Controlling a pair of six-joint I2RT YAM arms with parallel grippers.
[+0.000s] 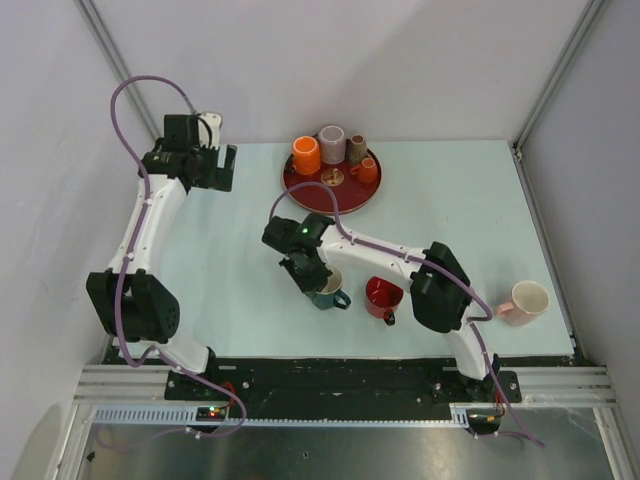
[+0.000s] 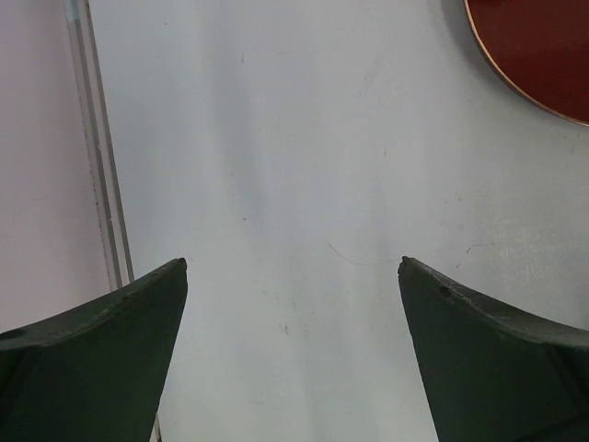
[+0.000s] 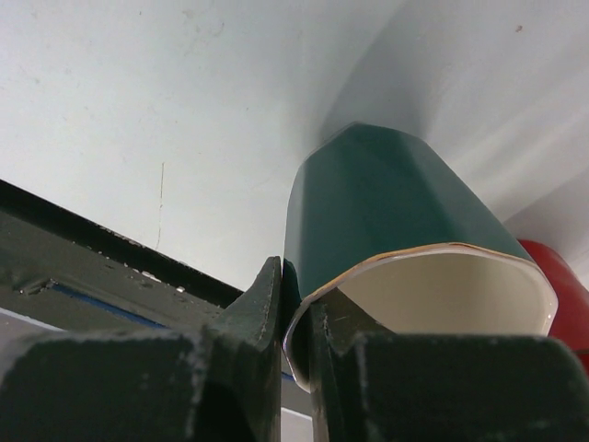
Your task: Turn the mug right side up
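Observation:
A dark green mug (image 1: 327, 289) with a cream inside stands mouth up on the table near the middle front. My right gripper (image 1: 312, 275) is shut on its rim, one finger outside the wall and one inside. In the right wrist view the green mug (image 3: 386, 203) fills the centre, pinched at its rim by my right gripper (image 3: 296, 308). My left gripper (image 1: 222, 168) is open and empty at the far left; in the left wrist view the left gripper (image 2: 293, 276) shows only bare table between its fingers.
A red mug (image 1: 383, 297) stands right of the green one, its edge in the right wrist view (image 3: 561, 285). A pink mug (image 1: 526, 301) lies near the right edge. A dark red tray (image 1: 310, 196) with several cups sits at the back; its rim shows in the left wrist view (image 2: 534, 64).

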